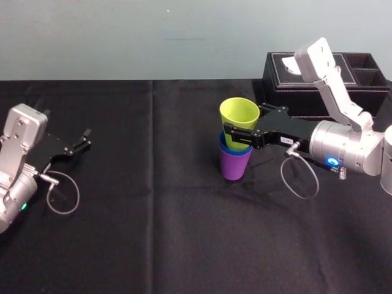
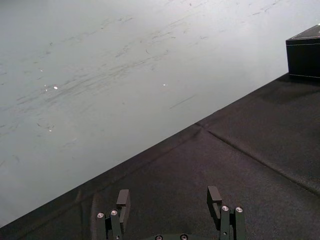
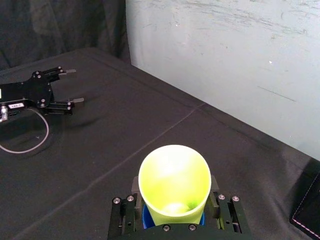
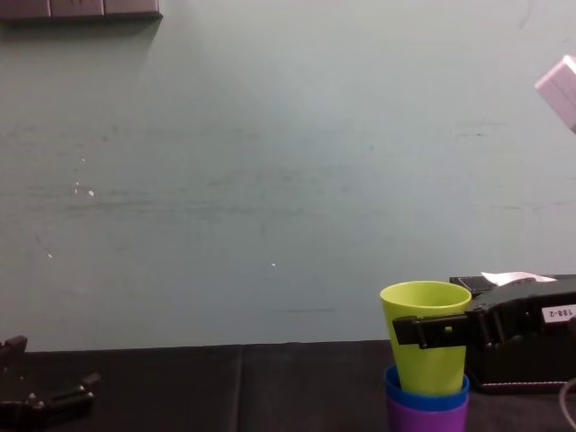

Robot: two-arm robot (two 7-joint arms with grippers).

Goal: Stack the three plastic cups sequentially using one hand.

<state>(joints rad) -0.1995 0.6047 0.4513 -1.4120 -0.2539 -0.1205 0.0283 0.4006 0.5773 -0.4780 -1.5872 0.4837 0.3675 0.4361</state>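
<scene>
— Where have the cups got to?

— All three are in one place on the black tablecloth (image 1: 184,245), near the left front corner of the black tissue box (image 1: 367,92), a little towards the robot from it. The purple cup (image 1: 234,165) stands on the cloth at the bottom. The blue cup (image 1: 224,143) sits nested in it, with just its rim band showing above the purple. The yellow-green cup (image 1: 239,113) is on top, its base down inside the blue one and most of its body standing clear. From above it leans a touch; from the side it looks close to upright.

— Is anything holding it?

— Yes, the right gripper (image 1: 242,130). It reaches in from in front of the box, level with the table, and its fingers are clamped on either side of the yellow-green cup about midway up the wall. You can read a small white label (image 4: 556,313) on its black body.

— And the other arm?

— The left gripper (image 1: 82,139) lies low over the cloth, well apart from the box, right across at the far left of the table. Its two fingers are spread wide with nothing between them.
</scene>
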